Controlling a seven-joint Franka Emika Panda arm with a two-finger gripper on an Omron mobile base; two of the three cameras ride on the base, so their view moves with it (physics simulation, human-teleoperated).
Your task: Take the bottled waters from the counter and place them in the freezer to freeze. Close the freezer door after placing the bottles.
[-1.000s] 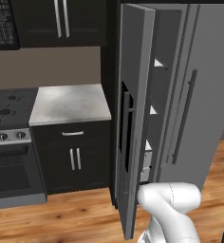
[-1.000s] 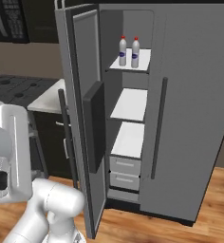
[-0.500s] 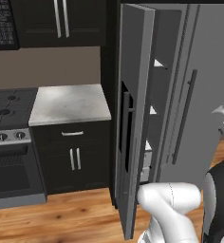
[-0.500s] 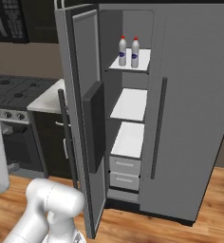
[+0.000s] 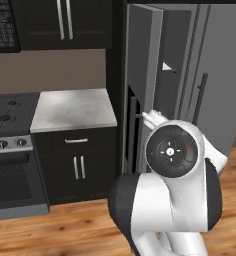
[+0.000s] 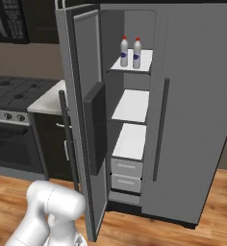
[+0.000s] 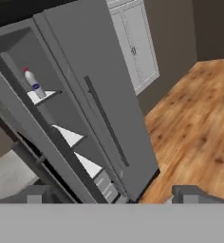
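Two bottled waters with red caps and blue labels stand side by side on the top white shelf of the freezer. In the hand view one bottle shows on that shelf, far off. The freezer door stands wide open, swung out to the left. The marble counter beside it is bare. My gripper is open with nothing between its fingertips, well away from the fridge and aimed at its plain right door.
A black gas stove with an oven below sits left of the counter. Dark cabinets run under the counter. My arm's big white elbow rises in front of the fridge. Wood floor spreads to the fridge's right.
My arm has swung across: it left the right base view's left edge and now rises large in the left base view. The bottles and the freezer door have not moved.
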